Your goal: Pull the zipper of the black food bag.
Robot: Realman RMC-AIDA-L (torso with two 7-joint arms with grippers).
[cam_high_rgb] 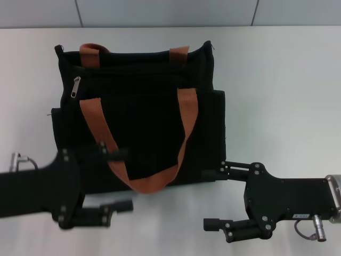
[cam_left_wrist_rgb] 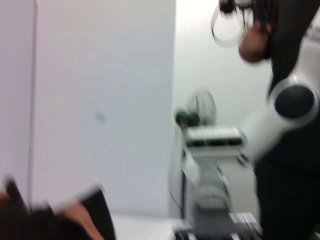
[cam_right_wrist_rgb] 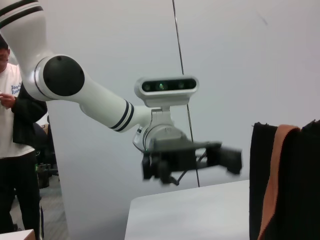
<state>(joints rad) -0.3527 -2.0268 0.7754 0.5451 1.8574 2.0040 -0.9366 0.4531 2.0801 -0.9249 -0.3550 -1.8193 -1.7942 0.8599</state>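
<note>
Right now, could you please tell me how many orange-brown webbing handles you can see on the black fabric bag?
2: one orange-brown webbing handle loops down over the black fabric bag's front panel; the other rises along its rear top edge. None appear hidden.

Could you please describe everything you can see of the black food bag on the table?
The black food bag is a large, boxy fabric tote on the white table. It has two orange-brown webbing handles: the near one hangs down over the flat front panel, the far one shows at the top edge. A small silver zipper pull sits near its upper left corner. The open left gripper overlaps its lower front; whether it touches is unclear. The open right gripper is by its lower right corner.
</note>
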